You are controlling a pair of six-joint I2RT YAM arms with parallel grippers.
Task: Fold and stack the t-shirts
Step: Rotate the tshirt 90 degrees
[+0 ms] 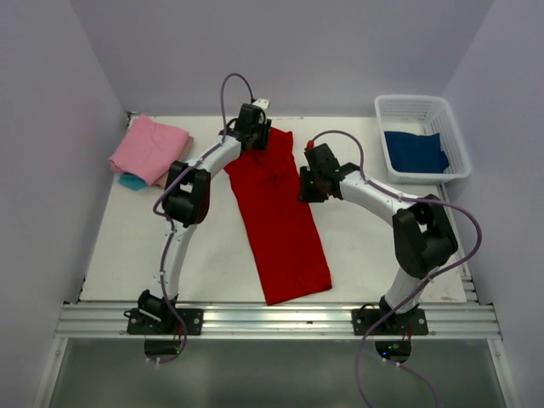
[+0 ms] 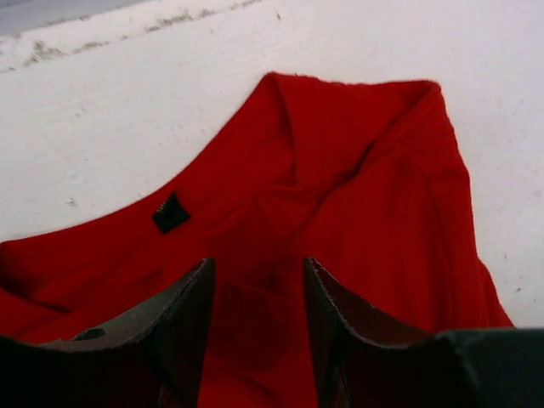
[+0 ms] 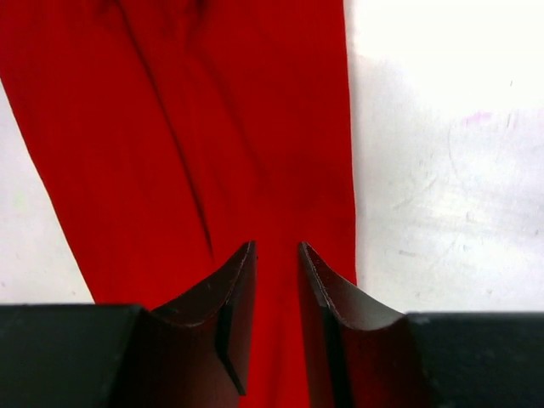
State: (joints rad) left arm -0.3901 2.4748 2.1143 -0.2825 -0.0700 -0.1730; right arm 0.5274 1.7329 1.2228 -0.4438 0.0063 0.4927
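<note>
The bright red t-shirt (image 1: 280,221) lies on the white table as a long narrow strip, collar end at the back. My left gripper (image 1: 255,127) hangs over that collar end. In the left wrist view its jaws (image 2: 255,265) stand apart above rumpled red cloth (image 2: 357,170), near the black neck label (image 2: 170,212). My right gripper (image 1: 304,183) is over the strip's right edge. Its jaws (image 3: 276,246) show a narrow gap, with flat red cloth (image 3: 170,127) beneath. A folded pink t-shirt (image 1: 149,146) lies on a turquoise one (image 1: 132,181) at the back left.
A white mesh basket (image 1: 463,153) at the back right holds a dark blue t-shirt (image 1: 415,151). Bare white table (image 1: 127,246) flanks the red strip on both sides. Grey walls close in the table, and an aluminium rail (image 1: 272,321) runs along its near edge.
</note>
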